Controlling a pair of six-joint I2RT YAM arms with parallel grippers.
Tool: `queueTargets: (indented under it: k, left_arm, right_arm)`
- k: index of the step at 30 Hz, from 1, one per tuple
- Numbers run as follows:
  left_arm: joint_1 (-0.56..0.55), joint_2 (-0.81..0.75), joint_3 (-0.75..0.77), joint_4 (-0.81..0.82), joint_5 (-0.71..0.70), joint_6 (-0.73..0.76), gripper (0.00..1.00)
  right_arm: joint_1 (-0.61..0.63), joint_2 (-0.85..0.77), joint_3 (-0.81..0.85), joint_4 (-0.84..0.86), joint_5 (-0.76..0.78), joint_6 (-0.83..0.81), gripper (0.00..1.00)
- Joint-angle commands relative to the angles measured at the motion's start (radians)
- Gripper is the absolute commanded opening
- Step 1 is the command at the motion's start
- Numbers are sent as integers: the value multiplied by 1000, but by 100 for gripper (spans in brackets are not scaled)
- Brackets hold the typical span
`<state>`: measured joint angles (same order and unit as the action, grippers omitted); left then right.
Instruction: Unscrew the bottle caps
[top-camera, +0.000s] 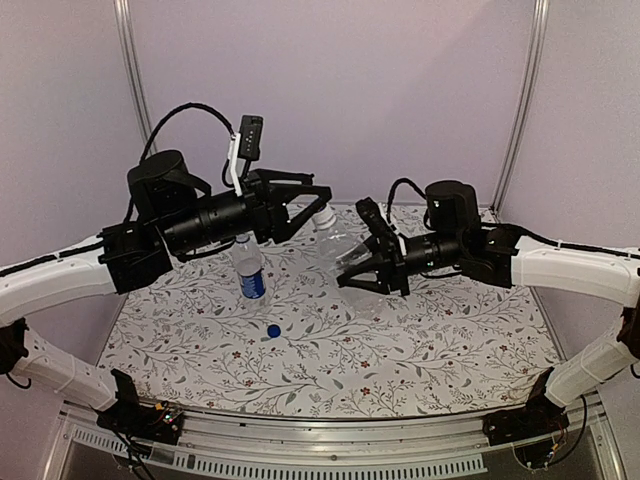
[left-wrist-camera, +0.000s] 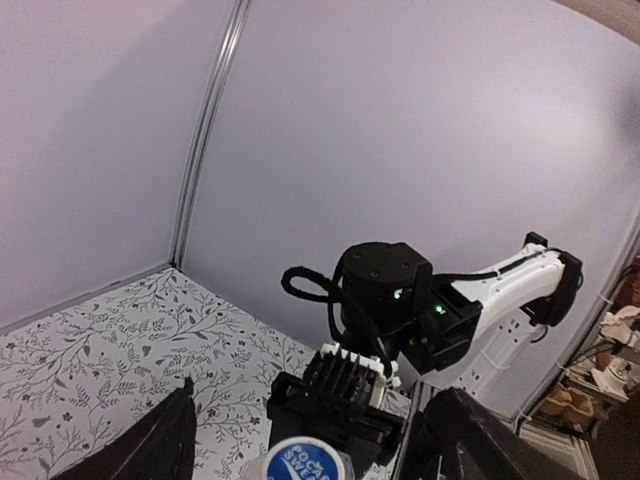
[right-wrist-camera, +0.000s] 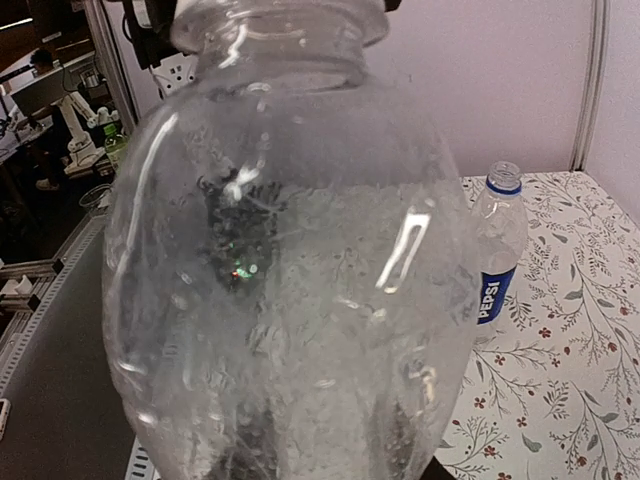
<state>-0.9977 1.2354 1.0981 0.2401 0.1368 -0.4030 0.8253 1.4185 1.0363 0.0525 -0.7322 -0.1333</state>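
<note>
centrally, cap (left-wrist-camera: 297, 462) between parted left fingers (left-wrist-camera: 160, 445)

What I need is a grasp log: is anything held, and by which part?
The right gripper holds the plain bottle by its body; the left gripper is open, holding nothing.

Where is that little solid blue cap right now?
In the overhead view, the blue cap lies loose on the flowered table, left of centre, just on the robot's side of the upright labelled bottle.

The top camera looks down from behind onto the table (top-camera: 430, 350). The right wrist camera crowds the plain bottle (right-wrist-camera: 290, 250); the left wrist camera faces the right arm (left-wrist-camera: 510, 290), shared with top.
</note>
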Motion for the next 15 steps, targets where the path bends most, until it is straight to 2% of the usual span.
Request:
queueTargets:
  k: [1,9,15]
  left_arm:
    - [46,-17,-25,63,250,82,84]
    - [70,24,-11,118,534,143,83]
    - [70,66,16,134,629,162,78]
  right_arm:
    - [-3,-20,1,24,-217,-18,25]
    - [-2,9,30,20,-365,-22,25]
    - [-3,26,41,22,-397,-15,25]
